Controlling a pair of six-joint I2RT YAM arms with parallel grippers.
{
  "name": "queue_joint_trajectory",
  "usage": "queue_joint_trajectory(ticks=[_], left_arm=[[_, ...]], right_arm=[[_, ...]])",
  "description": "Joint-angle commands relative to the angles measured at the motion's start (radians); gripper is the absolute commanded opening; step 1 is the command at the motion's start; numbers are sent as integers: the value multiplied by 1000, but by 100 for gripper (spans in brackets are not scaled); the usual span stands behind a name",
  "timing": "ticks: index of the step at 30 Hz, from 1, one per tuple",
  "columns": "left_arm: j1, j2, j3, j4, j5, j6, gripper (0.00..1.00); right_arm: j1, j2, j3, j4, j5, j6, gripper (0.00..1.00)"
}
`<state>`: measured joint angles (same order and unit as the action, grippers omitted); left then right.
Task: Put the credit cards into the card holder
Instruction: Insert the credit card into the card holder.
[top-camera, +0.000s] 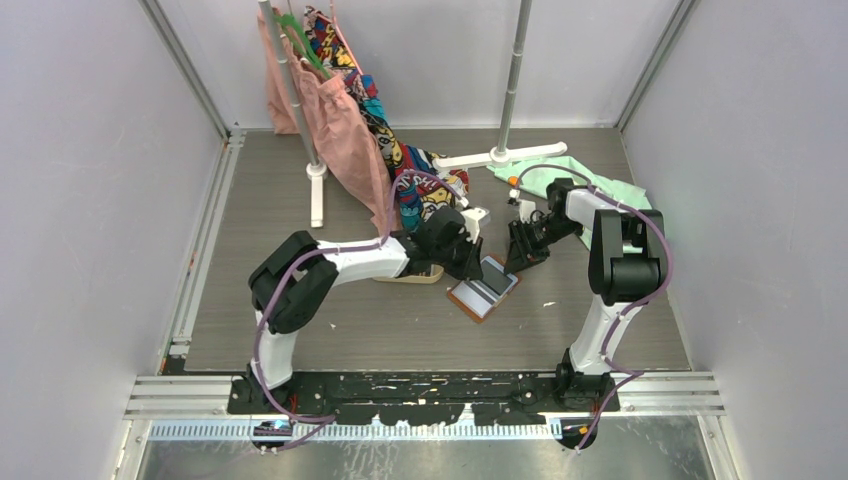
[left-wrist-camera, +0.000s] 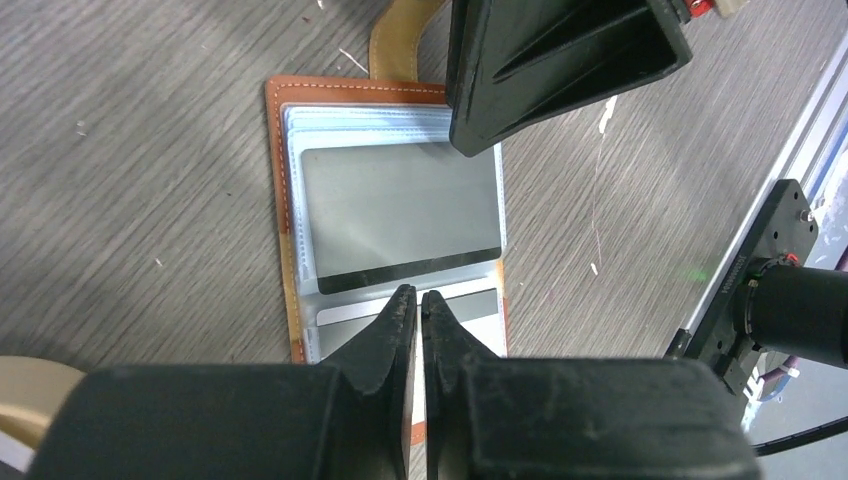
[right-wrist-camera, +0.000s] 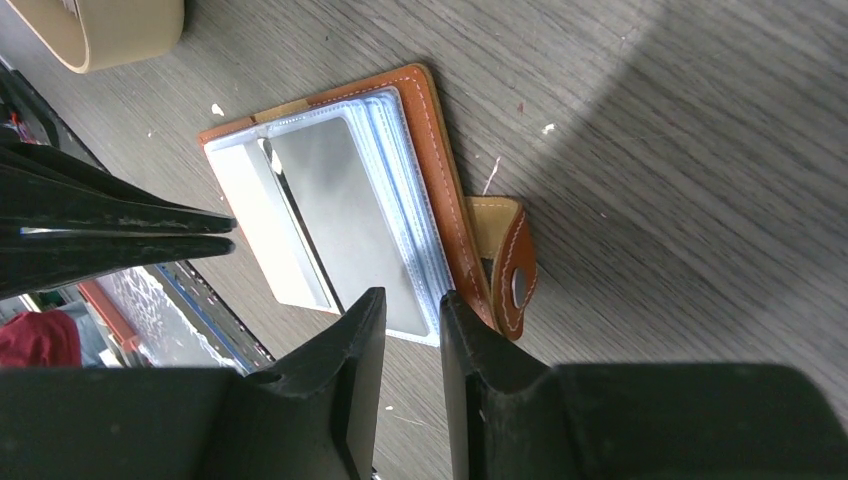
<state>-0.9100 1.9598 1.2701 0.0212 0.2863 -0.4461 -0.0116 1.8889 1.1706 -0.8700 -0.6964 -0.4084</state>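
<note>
Card holder (left-wrist-camera: 279, 180) lies open and flat on the table (left-wrist-camera: 130, 150), about mid-table in the top view, with a gripper on each side. Its snap tab (right-wrist-camera: 510, 270) sticks out at the holder's 12 o'clock edge in the left wrist view. A wooden tray (right-wrist-camera: 110, 30) sits at the holder's 9 o'clock in the top view; the left arm hides what is in it.

One grey credit card (left-wrist-camera: 400, 215) with a dark stripe sits in the upper clear sleeve. A second pale card (left-wrist-camera: 340, 312) shows in the lower page, partly hidden.

Left gripper (left-wrist-camera: 419, 298): fingers together with only a thin slit, tips over the lower page at the holder's 6 o'clock. Cannot tell whether a card edge or sleeve film is pinched in that slit.

Right gripper (right-wrist-camera: 408, 305): fingers apart, over the sleeve stack at the holder's 1 o'clock corner in the left wrist view. Cannot tell whether they touch it.

Handling, my judgement:
- Cards are light, stiff, thin and slick. They lie flush, so they are hard to lift from flat. Pinch a short edge or a protruding corner, then slide in along the sleeve mouth.
- Sleeves are soft, glossy film that buckles easily, and the mouth needs spreading.
- The holder is light and will skid or fold under a push. Pin the leather border or the sleeve stack with the other gripper, not the tab.
</note>
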Motion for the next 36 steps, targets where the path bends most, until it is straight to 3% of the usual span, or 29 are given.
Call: queue_joint_trajectory(ticks=[1,25,36], left_arm=[[-4,20,47,-1,31,-12,6],[24,98,32,-13,9,-20,2],[31,98,28,-10,19,-23,2]], right_arm=[[7,-20,8,-2,0,4,33],[9,-25,29,-67,-69,-51,36],[9,-31,39,-105,-123,-75,32]])
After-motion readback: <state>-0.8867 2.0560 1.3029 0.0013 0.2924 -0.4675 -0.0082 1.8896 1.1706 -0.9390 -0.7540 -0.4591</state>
